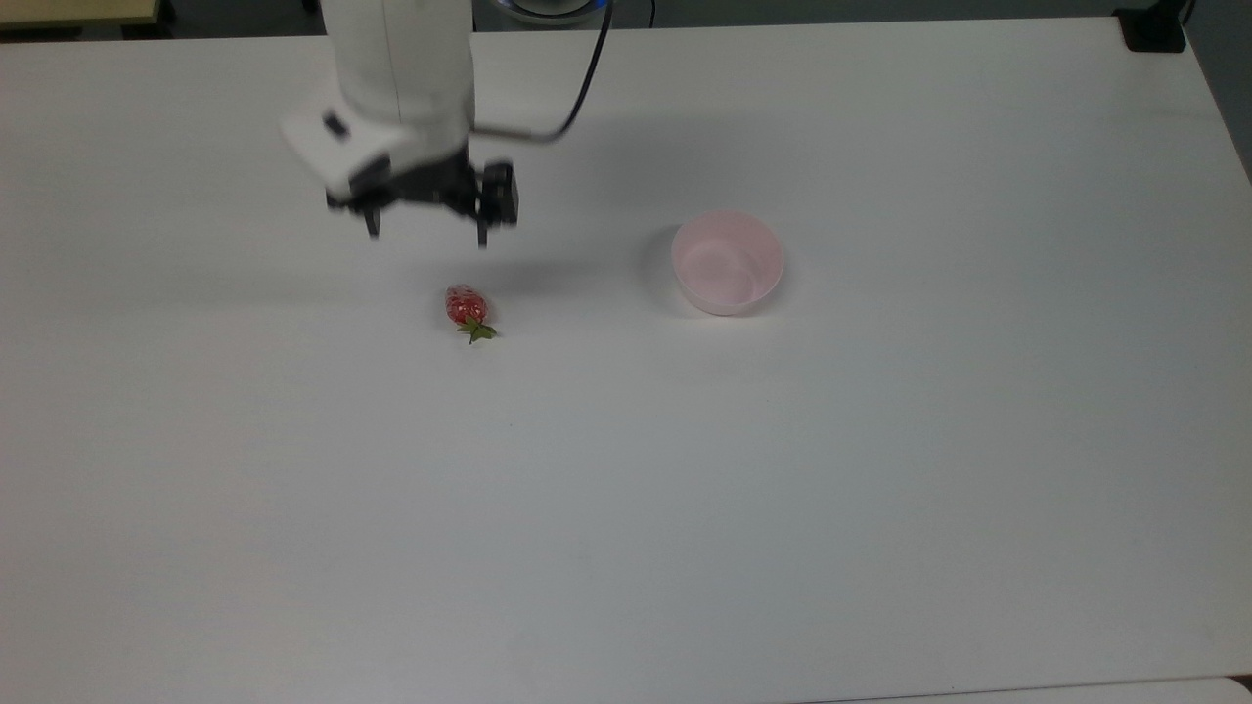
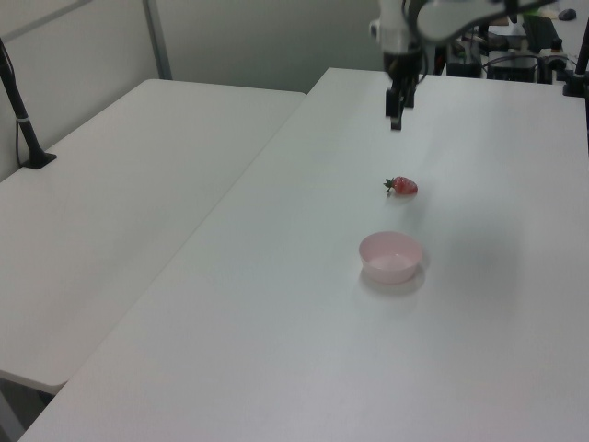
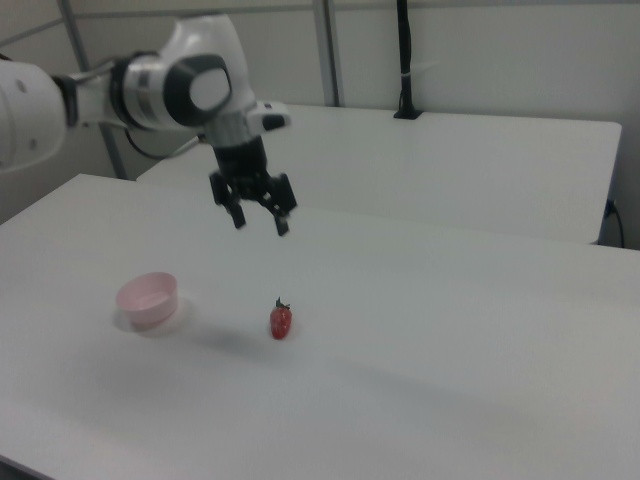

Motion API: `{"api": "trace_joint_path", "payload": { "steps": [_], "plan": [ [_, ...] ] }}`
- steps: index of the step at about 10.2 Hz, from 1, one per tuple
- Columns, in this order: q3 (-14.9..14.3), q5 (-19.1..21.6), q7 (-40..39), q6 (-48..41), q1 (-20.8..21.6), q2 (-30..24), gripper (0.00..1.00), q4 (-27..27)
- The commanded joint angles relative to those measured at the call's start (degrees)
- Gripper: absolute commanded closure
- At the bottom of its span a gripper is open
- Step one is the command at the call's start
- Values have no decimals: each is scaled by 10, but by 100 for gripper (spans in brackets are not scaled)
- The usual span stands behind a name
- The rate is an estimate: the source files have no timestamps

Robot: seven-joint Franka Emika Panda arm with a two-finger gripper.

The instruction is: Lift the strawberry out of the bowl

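Bare table [image 1: 685,489] surrounds the strawberry [image 1: 467,307]; the bowl [image 1: 727,261] stands well apart.

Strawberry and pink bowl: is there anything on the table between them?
Nothing lies there. In the top view, the stretch between the strawberry and the bowl is bare white table; the open gripper hangs elsewhere, above.

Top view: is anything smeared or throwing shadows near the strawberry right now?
In the top view the arm's white housing looks motion-smeared, while the strawberry is crisp; a soft grey shadow lies on the table between it and the bowl. In the right view the gripper, jaws apart, hangs above the berry, with a faint shadow on the right view's left of it.
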Motion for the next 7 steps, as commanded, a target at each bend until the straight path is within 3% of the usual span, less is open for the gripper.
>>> {"api": "trace_joint_path", "payload": {
  "steps": [1, 3, 4, 7],
  "plan": [
    [-14, 66, 48, -94, 3, -127, 0, -20],
    [-32, 66, 104, -157, 33, -154, 0, 1],
    [-80, 66, 110, -147, 76, -153, 0, 0],
    [-108, 60, 51, -49, 84, -145, 0, -1]
  ]
}}
